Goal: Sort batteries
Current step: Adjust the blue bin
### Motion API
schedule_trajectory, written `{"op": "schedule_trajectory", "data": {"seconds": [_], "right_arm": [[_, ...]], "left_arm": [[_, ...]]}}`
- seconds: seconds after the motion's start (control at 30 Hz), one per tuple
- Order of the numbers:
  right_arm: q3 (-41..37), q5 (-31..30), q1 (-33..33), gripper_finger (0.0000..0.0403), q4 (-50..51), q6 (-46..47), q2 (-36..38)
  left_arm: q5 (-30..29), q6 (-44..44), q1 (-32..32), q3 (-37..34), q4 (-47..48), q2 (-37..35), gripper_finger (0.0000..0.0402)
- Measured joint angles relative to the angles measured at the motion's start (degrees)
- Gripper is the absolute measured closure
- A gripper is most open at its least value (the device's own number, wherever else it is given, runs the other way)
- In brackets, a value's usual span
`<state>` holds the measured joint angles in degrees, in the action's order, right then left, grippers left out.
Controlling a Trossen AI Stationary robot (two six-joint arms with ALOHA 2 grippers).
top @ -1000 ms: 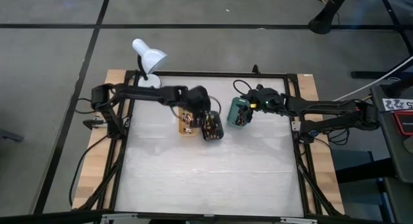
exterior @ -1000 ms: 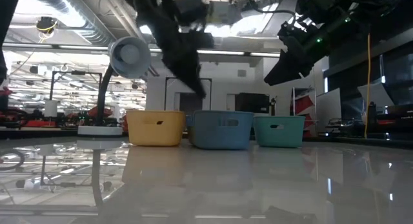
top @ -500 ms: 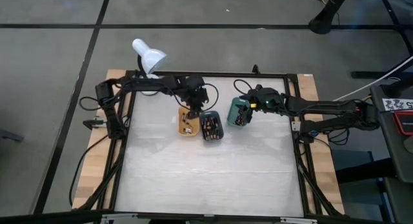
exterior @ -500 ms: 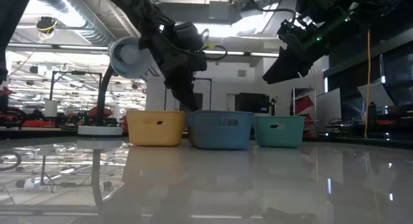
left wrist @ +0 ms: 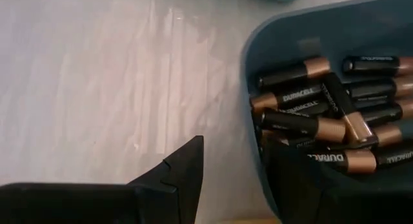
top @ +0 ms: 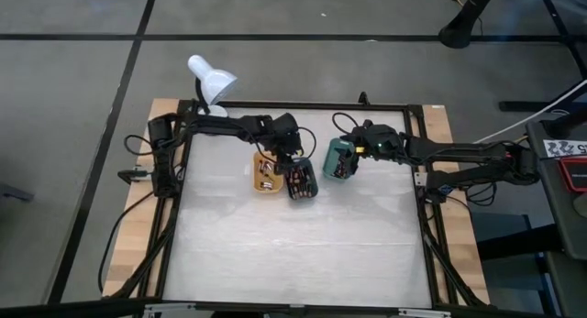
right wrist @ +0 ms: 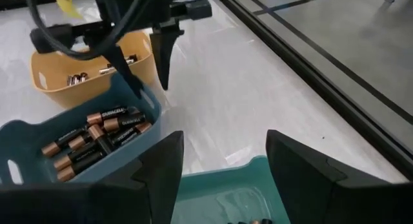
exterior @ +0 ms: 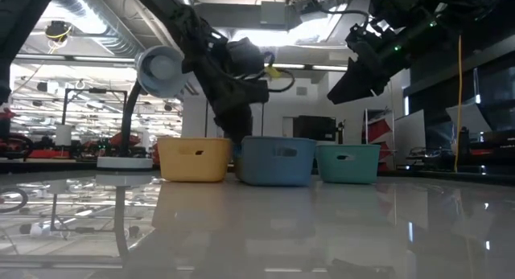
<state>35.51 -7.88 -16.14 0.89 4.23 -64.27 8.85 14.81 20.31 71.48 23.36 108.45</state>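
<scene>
Left gripper [right wrist: 147, 46] hangs with its fingers spread and empty right over the left rim of the dark teal tray [top: 300, 180], where the batteries [left wrist: 322, 127] lie flat in a heap, long axes mostly crosswise to them, while the right gripper [top: 353, 151] waits open over the green tray [top: 336, 160] at about 3 o'clock.

We see two black, slender jointed arms, each trailing black cables. The left gripper [right wrist: 145, 59] has long, tapering matte-black fingers [left wrist: 184, 179] with a stepped notch on the outer edge. A yellow tag shows among the cables above it. The right gripper [exterior: 354, 78] is blocky and black, with small green lights.
</scene>
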Motion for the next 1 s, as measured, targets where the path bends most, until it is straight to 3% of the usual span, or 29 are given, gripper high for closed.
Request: {"op": "schedule_trajectory", "data": {"seconds": [0.33, 0.67, 1.0], "right_arm": [[-0.02, 0.0, 0.0, 0.0182, -0.55, 0.0, 0.0], [0.0, 0.0, 0.0, 0.0182, -0.3, 0.17, 0.0], [-0.02, 0.0, 0.0, 0.0182, 0.17, 0.0, 0.0]], "left_arm": [[-0.23, 3.73, -0.46, 8.56, 5.66, 7.64, 0.026], [-2.86, 9.82, -0.01, 17.04, 10.89, 13.31, 0.0391], [-3.52, 14.65, 4.77, 21.56, 10.22, 13.32, 0.0397]]}}
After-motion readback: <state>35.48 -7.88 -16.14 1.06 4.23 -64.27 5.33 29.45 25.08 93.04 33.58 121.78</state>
